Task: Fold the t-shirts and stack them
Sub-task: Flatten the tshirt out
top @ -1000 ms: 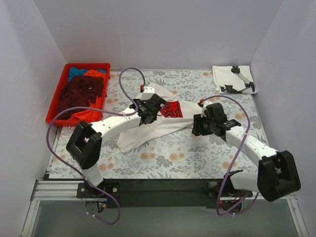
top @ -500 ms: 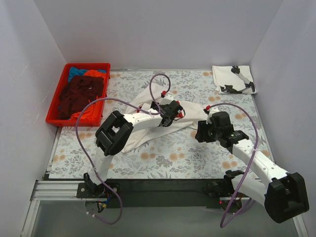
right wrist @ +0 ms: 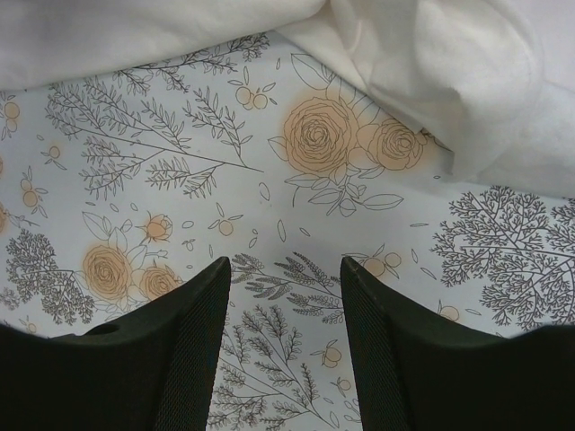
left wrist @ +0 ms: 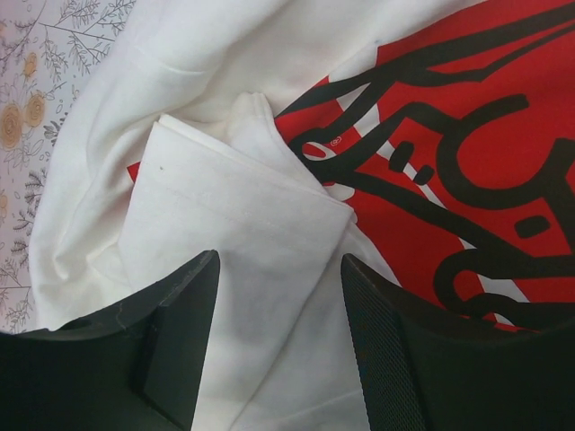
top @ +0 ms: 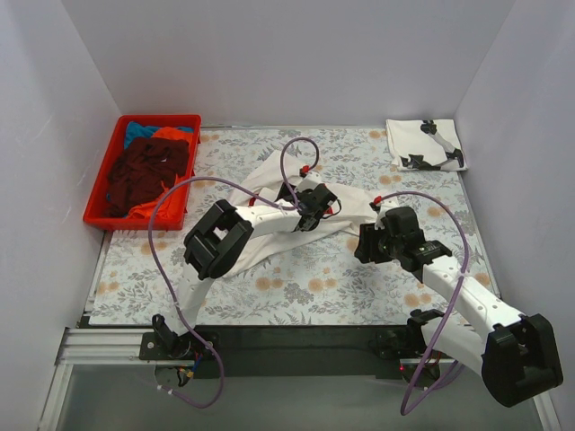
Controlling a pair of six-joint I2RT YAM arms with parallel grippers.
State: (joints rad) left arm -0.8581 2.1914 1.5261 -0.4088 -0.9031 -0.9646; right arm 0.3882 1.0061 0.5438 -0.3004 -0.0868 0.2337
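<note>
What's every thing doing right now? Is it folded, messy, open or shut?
White cloth t-shirt with red print: unfolded, rumpled.
White cloth t-shirt with black print: folded, far right corner.
Red plastic crate: holds a loose heap of maroon, orange and blue t-shirts.
Left gripper: jaws open above the red-print t-shirt.
Right gripper: jaws open above the floral table cover.

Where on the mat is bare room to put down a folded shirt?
Free: the far strip between the red crate and the folded white shirt; the near strip between the spread white shirt and the mat's near edge. Crowded: the centre, under that shirt.
</note>
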